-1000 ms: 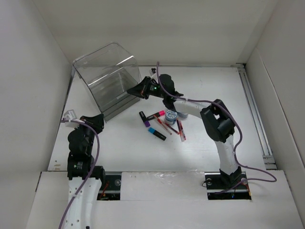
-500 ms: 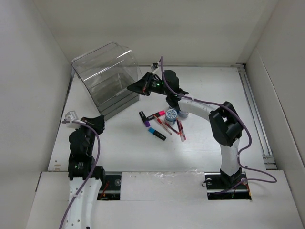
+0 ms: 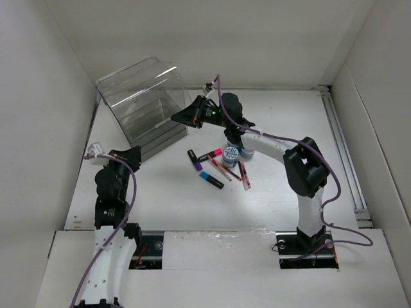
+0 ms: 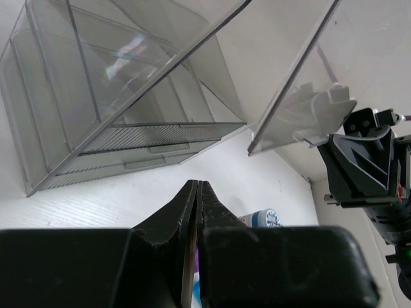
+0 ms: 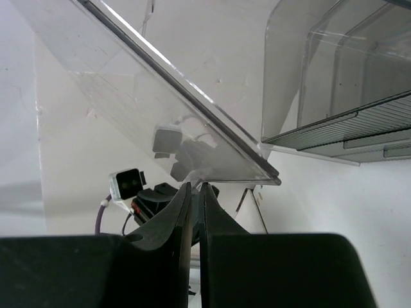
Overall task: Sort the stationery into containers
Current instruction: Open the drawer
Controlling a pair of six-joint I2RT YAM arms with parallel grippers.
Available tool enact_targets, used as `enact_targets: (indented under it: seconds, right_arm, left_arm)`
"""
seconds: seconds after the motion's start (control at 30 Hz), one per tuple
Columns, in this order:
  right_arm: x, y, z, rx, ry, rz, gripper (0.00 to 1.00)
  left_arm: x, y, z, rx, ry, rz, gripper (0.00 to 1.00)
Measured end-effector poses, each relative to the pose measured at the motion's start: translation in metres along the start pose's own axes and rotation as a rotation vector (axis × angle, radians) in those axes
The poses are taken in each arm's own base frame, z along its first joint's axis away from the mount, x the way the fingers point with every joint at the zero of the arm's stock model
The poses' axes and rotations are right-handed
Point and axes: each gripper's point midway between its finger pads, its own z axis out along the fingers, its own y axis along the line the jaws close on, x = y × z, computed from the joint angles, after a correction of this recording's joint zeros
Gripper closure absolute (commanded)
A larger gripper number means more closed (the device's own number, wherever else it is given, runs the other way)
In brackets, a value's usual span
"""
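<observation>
Clear box (image 3: pixel 138 102); black markers (image 3: pixel 215 181) capped pink, purple and blue; red pens (image 3: pixel 244 174); blue-and-white roll (image 3: pixel 230 154); plain white bench (image 3: pixel 276 115).

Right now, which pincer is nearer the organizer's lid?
Right. The right pincer is at the lid front edge, seemingly pinching it; left pincer is shut, held up beside the organizer, apart from the lid.

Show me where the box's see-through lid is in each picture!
Top external: the lid is at the upper left, tilted up over the box.
Left wrist: the lid is a slanting clear panel at the upper right.
Right wrist: the lid is a big slanted sheet across the upper left.
Shared landmark: the ribbed drawers at the box's base.
</observation>
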Motion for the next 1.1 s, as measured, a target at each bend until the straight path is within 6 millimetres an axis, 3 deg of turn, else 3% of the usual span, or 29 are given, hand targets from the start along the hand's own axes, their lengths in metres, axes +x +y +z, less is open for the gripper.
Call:
enact_targets:
  seconds: [0.53, 0.87, 0.97, 1.0, 1.03, 1.1]
  right_arm:
    - [0.005, 0.022, -0.003, -0.048, 0.029, -0.025, 1.0]
    - [0.005, 0.024, -0.003, -0.053, 0.034, -0.025, 1.0]
    - [0.006, 0.025, -0.003, -0.056, 0.033, -0.027, 0.92]
    - [0.005, 0.025, -0.003, -0.056, 0.033, -0.024, 0.87]
    - [0.005, 0.026, -0.003, -0.058, 0.033, -0.024, 0.73]
    - [0.005, 0.031, -0.005, -0.066, 0.031, -0.027, 0.67]
  left_arm:
    - [-0.022, -0.026, 0.017, 0.114, -0.095, -0.046, 0.95]
    - [-0.03, -0.043, 0.014, 0.178, -0.111, -0.062, 0.94]
    - [-0.032, -0.047, 0.012, 0.192, -0.113, -0.064, 0.94]
    - [-0.033, -0.048, 0.012, 0.196, -0.115, -0.063, 0.94]
    - [-0.034, -0.05, 0.012, 0.2, -0.115, -0.063, 0.94]
    - [-0.035, -0.054, 0.011, 0.209, -0.115, -0.064, 0.94]
